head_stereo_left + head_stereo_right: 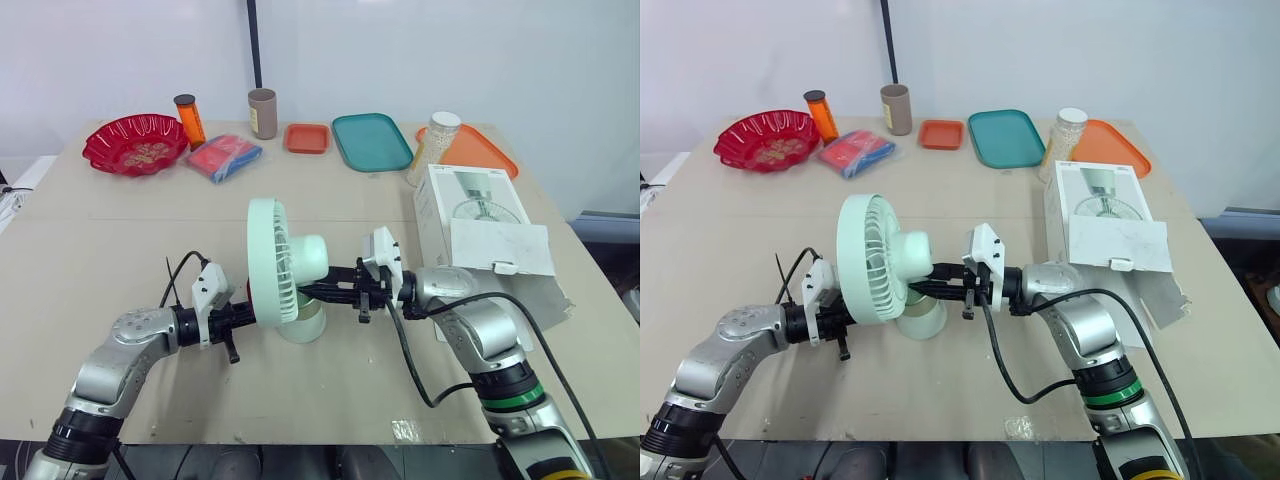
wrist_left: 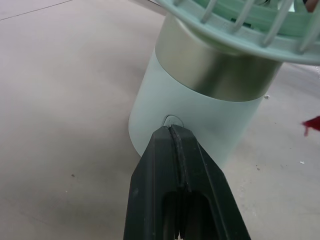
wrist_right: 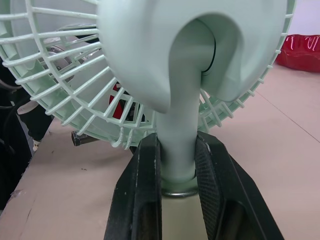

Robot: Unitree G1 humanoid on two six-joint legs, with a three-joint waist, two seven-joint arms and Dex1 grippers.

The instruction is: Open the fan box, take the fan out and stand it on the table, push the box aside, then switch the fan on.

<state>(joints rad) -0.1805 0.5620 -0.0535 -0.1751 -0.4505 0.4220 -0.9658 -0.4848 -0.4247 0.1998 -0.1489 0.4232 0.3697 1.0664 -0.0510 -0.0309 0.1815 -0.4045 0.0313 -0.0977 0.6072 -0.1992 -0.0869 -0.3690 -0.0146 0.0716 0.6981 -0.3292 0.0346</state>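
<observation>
The mint-green fan (image 1: 283, 262) stands upright on the table (image 1: 120, 250), its round base (image 1: 301, 324) on the surface. My left gripper (image 2: 173, 133) is shut with nothing in it. Its tip is against the lower part of the fan base (image 2: 200, 120), just under a small oval mark (image 2: 172, 119). My right gripper (image 3: 177, 150) is shut on the fan's neck (image 3: 181, 115), one finger (image 3: 142, 170) on each side just above the base. The white fan box (image 1: 478, 232) lies to the right of the fan with its flap (image 1: 498, 248) open.
Along the far edge stand a red bowl (image 1: 135, 143), an orange bottle (image 1: 189, 118), a brown cup (image 1: 262, 112), a red and blue packet (image 1: 223, 156), a small orange tray (image 1: 307, 137), a teal tray (image 1: 371, 141), a white jar (image 1: 432, 145) and an orange tray (image 1: 482, 152).
</observation>
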